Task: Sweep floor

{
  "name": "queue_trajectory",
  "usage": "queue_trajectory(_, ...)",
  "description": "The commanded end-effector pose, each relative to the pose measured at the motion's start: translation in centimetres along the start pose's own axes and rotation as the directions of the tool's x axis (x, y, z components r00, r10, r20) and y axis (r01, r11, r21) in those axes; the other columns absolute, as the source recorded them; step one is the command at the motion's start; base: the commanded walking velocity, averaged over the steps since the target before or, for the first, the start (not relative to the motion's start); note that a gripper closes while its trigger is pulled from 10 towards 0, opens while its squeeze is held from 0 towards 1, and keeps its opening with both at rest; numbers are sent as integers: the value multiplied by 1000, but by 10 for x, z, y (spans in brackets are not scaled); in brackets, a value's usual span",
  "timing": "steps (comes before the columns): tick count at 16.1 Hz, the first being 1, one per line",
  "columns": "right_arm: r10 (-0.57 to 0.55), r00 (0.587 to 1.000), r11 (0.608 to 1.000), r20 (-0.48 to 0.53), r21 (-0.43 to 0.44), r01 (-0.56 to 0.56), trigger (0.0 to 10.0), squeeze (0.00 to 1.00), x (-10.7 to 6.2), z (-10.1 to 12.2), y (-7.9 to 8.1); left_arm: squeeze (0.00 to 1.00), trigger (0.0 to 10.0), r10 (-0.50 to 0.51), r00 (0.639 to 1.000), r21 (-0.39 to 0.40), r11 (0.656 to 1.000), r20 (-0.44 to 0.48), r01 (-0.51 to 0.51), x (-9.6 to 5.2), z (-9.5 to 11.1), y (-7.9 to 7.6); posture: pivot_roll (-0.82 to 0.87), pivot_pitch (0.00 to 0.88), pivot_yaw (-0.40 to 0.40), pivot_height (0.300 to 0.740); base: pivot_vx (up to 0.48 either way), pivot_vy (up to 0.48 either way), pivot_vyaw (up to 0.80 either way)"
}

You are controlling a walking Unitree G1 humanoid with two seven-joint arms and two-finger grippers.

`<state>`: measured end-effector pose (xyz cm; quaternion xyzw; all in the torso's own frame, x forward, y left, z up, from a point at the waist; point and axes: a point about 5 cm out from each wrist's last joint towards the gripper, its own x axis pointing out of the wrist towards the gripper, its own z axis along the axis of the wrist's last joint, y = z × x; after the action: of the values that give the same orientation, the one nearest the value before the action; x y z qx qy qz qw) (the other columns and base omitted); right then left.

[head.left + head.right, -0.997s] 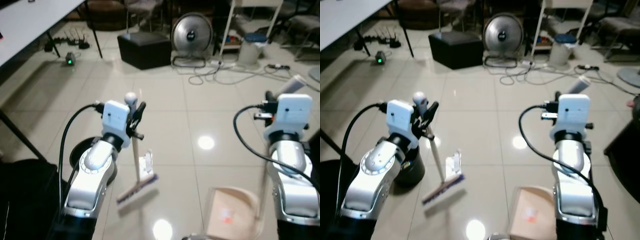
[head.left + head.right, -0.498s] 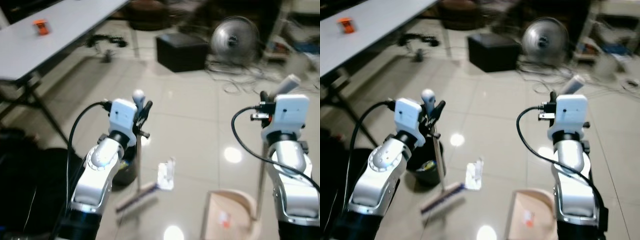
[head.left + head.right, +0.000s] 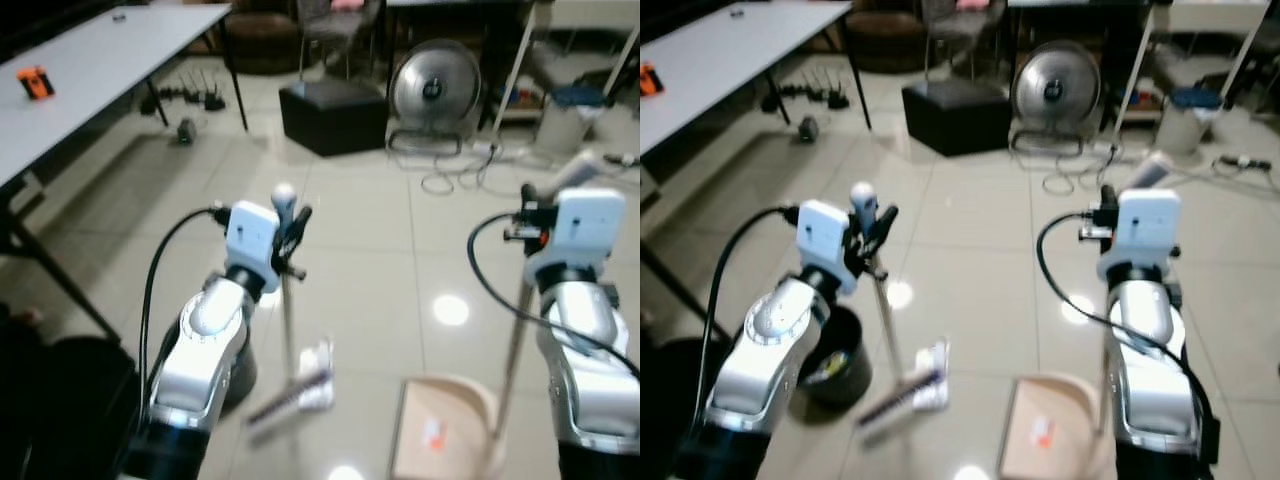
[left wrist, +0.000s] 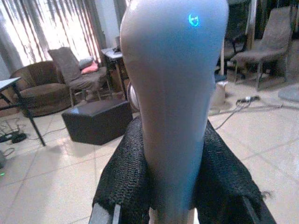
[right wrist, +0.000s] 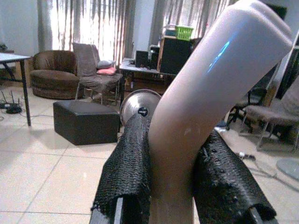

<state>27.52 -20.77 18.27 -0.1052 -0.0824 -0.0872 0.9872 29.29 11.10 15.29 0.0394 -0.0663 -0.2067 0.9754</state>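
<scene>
While raised: arms [image 3: 205, 330] gripping handles [image 4: 173, 93]

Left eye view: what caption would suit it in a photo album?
Left pincer grips a broom, right pincer a dustpan, over white litter on tiles.

Glossy cream floor tiles [image 3: 370, 250] are mirroring lamps; smooth pale plastic broom handle [image 4: 173, 93] is gleaming between rough black mesh-textured fingers [image 4: 126, 182].

The broom head [image 3: 290, 396] below the left jaws is smeared by blur, its bristles unreadable. The dustpan [image 3: 445, 440] under the right jaws runs off the picture's bottom edge. The black bin [image 3: 837, 368] is partly hidden behind the left arm.
</scene>
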Motion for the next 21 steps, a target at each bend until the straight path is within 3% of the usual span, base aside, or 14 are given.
queue_trajectory(1, 23, 999, 1000, 42, 19, -23, 10000, 0, 1, 10, 7, 0, 10000, 30, 999, 53, 998, 28, -31, -2, 8, 11, -127, 0, 36, 740, 390, 0, 0)
queue_trajectory(15, 15, 999, 1000, 50, 20, -16, 10000, 0, 3, 7, 3, 0, 10000, 31, 999, 57, 998, 20, -32, 6, 7, 7, -108, 9, 57, 740, 382, 0, 0)
queue_trajectory(21, 22, 998, 1000, 64, 15, -23, 10000, 0, 6, 1, 8, 0, 10000, 80, 997, 10, 997, 22, -80, 9, 5, 14, -81, 48, 68, 740, 42, 0, 0)
